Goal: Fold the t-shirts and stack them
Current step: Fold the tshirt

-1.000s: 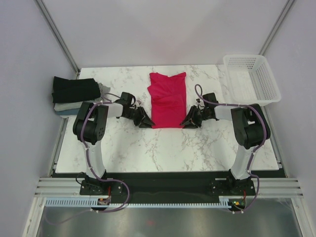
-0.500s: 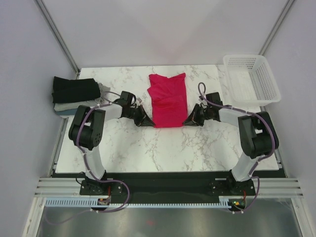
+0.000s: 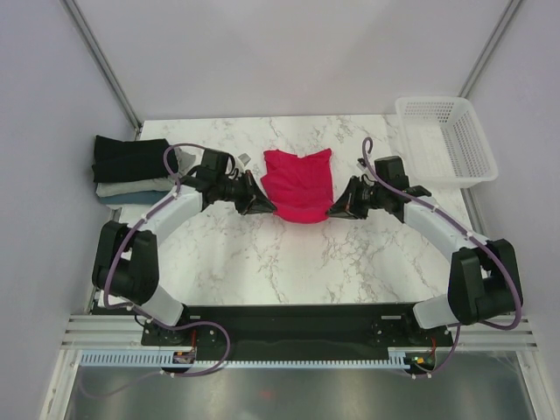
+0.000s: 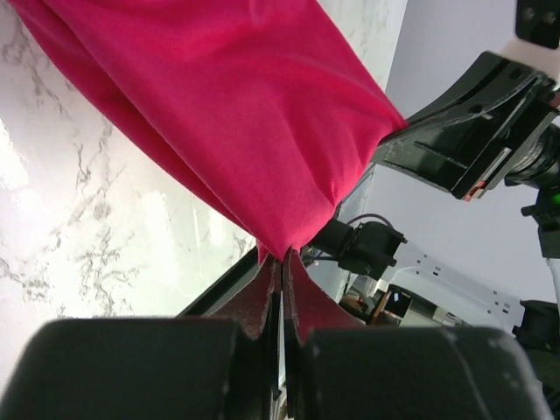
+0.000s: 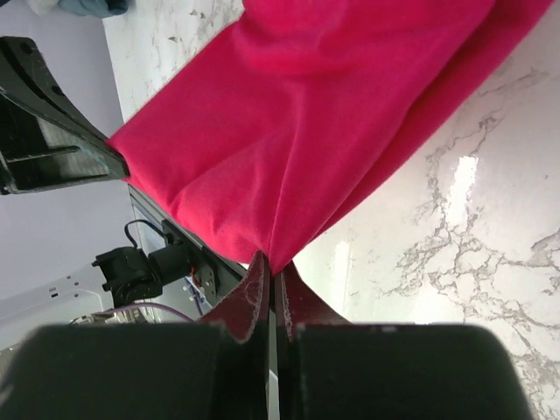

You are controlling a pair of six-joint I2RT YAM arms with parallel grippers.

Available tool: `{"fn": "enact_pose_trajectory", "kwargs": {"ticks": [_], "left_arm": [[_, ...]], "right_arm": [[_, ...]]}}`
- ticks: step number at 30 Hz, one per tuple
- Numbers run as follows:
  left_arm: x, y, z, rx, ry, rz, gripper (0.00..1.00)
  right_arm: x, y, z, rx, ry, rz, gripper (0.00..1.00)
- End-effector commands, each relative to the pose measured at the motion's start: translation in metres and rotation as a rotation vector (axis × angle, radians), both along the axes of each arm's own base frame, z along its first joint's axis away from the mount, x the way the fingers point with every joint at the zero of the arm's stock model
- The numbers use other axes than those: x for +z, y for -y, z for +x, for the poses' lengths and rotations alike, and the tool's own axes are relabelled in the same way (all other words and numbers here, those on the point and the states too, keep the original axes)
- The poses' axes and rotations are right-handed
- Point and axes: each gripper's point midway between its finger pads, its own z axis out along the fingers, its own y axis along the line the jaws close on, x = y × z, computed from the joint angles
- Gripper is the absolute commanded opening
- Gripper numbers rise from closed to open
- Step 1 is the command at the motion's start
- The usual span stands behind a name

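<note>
The crimson-red t-shirt lies at the middle back of the marble table, its near edge lifted off the surface. My left gripper is shut on the shirt's near left corner. My right gripper is shut on the near right corner. The cloth hangs between them and drapes back over the far part of the shirt. A stack of folded t-shirts, black on top of pale grey-white and blue, sits at the table's left edge.
A white plastic mesh basket stands at the back right corner. The table has bare marble in front of the shirt. Grey walls close in the back and both sides.
Both grippers have lifted the shirt's near edge and carried it toward the back. The shirt now looks shorter front to back. Both arms have stretched further out.
</note>
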Motion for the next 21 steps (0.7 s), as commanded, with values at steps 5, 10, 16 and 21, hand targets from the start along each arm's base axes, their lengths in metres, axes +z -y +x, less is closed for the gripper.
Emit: {"fn": "enact_pose_trajectory", "kwargs": {"ticks": [5,10,16,21], "left_arm": [[0.015,-0.004,-0.009,-0.014,0.047,0.041,0.02],[0.009,-0.009,0.033,0.040,0.073,0.039,0.02],[0.021,-0.010,0.110,0.066,0.171,0.037,0.02],[0.022,-0.009,0.181,0.105,0.258,0.054,0.02]], "right_arm": [[0.034,-0.007,0.009,0.031,0.105,-0.007,0.00],[0.024,-0.012,0.034,0.016,0.119,-0.003,0.00],[0.016,-0.020,0.100,-0.010,0.140,0.008,0.00],[0.042,-0.023,0.176,-0.044,0.265,0.020,0.00]]}}
